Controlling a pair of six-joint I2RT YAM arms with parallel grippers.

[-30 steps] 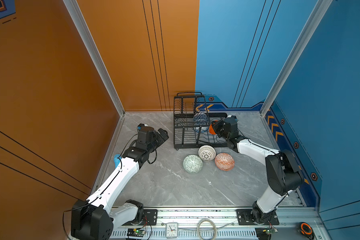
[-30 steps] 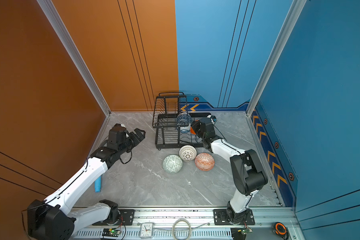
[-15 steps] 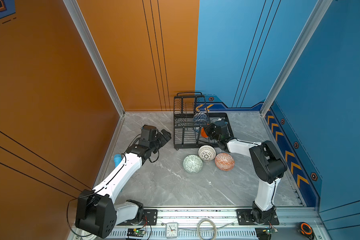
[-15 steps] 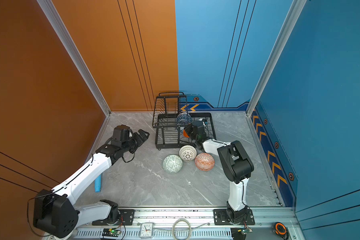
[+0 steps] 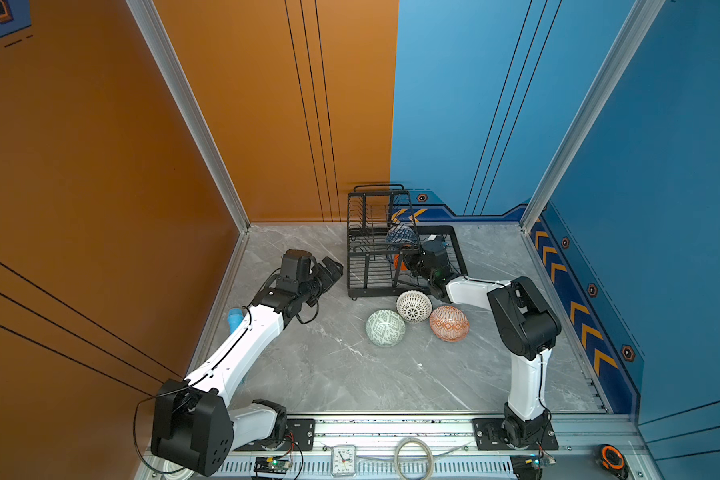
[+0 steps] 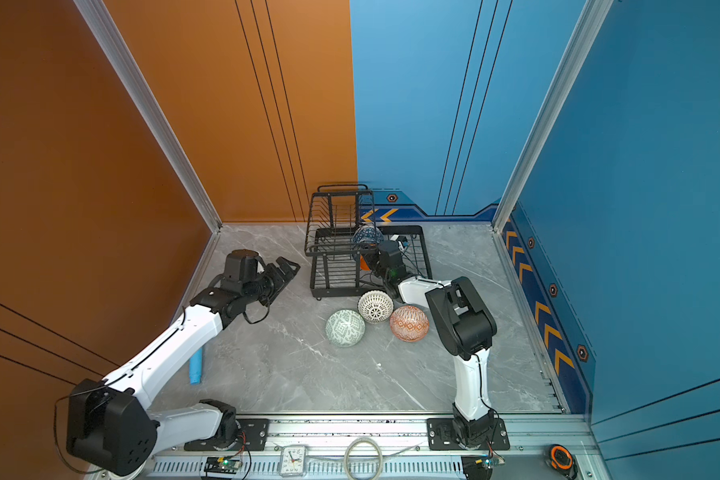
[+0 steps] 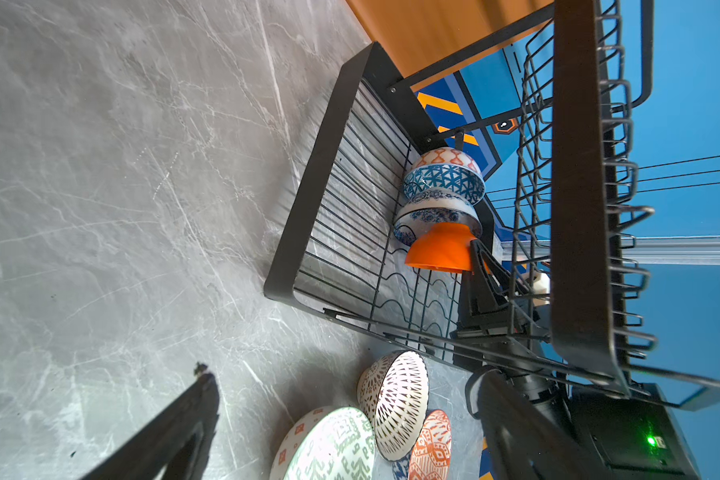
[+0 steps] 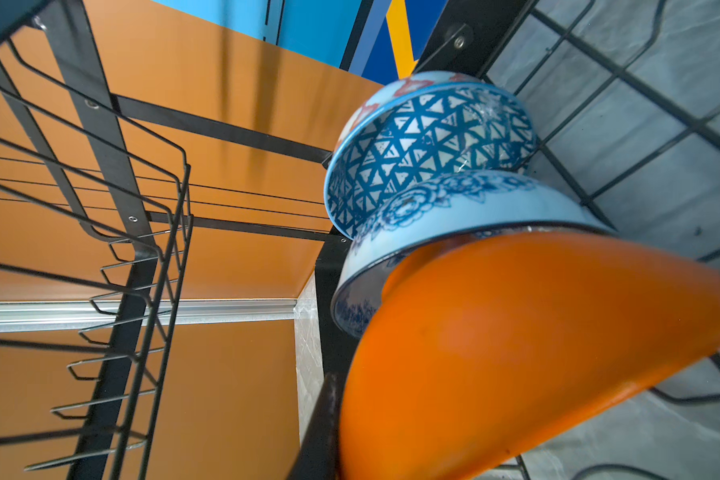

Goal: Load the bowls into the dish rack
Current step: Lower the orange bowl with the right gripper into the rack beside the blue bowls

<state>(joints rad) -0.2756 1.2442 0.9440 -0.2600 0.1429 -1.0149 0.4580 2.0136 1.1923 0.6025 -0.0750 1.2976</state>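
In both top views the dish rack (image 5: pixel 371 248) stands at the far edge of the tabletop (image 5: pixel 333 374), about midway along. Its wires hide most of the load: only the blue geometric bowl (image 5: pixel 400 237) and a sliver of the orange bowl (image 5: pixel 396 260) show through. The right arm (image 5: pixel 470 289) reaches in from the rack's right side, and its tip is lost among the wires. The left fingers (image 5: pixel 332 266) hang spread wide and empty, just off the rack's left side. In front of the rack, near the tabletop's middle, lie the pale green bowl (image 5: pixel 385 328), the lattice bowl (image 5: pixel 413 306) and the diamond bowl (image 5: pixel 449 323), close together. In a top view the light-blue cylinder (image 6: pixel 196 365) lies by the left edge, partly behind the left arm.

The left wrist view opens up the rack's lower tier. The blue geometric bowl, the floral bowl (image 7: pixel 433 212) and the orange bowl stand on edge, each nested into the next. The right fingers (image 7: pixel 481 259) are pinched closed on the orange bowl's rim. The pale green and diamond bowls are cut off by the frame.

The right wrist view is filled at the lower right by the blurred, cropped orange bowl. Behind the blue geometric bowl's rim sits a red-patterned surface (image 8: pixel 391 91), perhaps that bowl's outside, perhaps another bowl.
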